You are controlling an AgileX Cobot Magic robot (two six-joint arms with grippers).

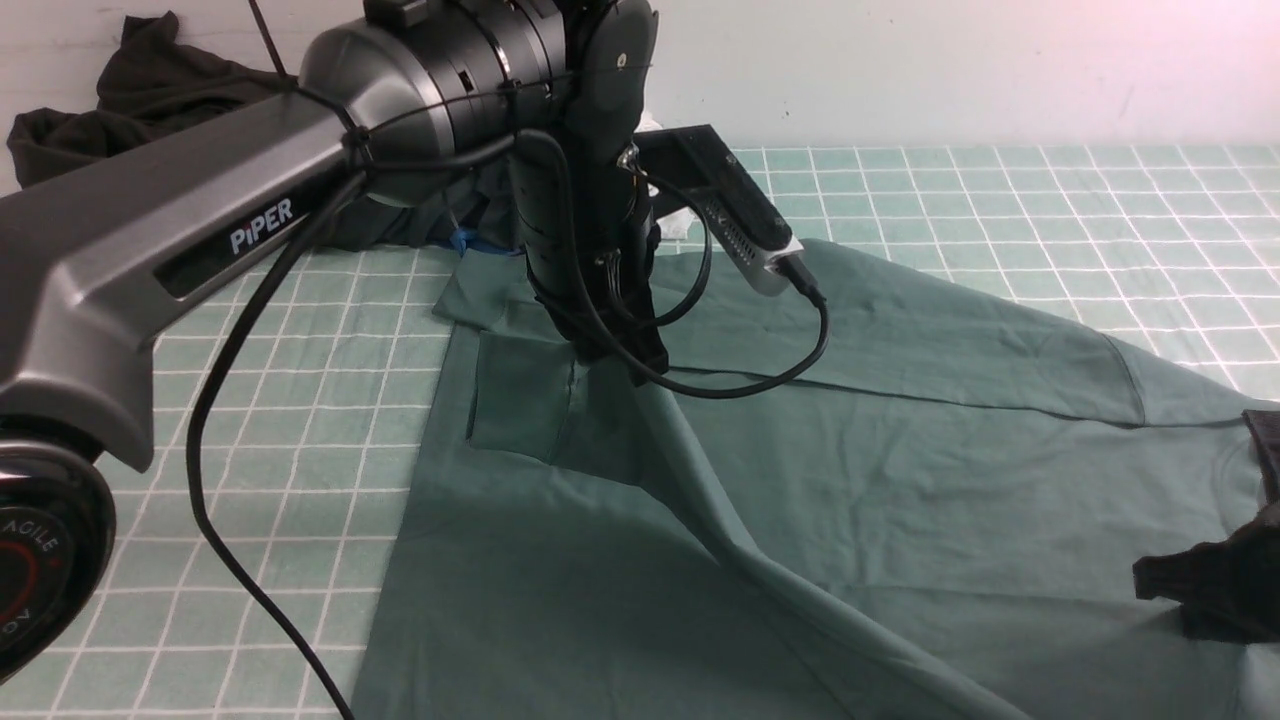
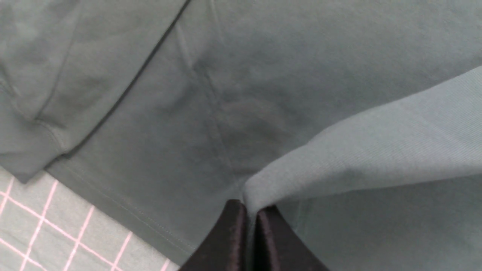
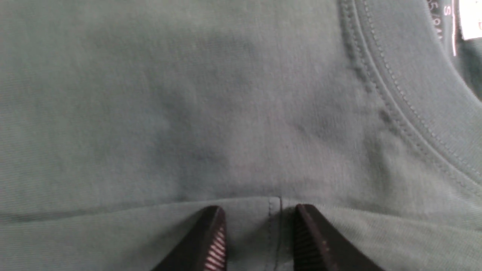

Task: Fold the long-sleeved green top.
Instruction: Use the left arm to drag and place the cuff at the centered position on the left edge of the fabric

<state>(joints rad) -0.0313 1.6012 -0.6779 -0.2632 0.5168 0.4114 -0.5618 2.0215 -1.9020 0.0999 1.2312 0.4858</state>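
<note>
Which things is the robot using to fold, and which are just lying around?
For the job:
- green long-sleeved top
- left gripper, pinched shut on a fold of the top
- right gripper, jaws apart astride a seam near the collar

Just lying about:
- dark garment heaped by the back wall
- second dark garment behind the left arm

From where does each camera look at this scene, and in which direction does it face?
Front view: between the arms, facing forward over the green long-sleeved top on the checked mat; the left arm fills its left side.
Left wrist view: on the left arm, looking down past the left gripper, shut on a fold of the top.
Right wrist view: looking down past the open right gripper at the collar.
Shared: every view shows the top.
</note>
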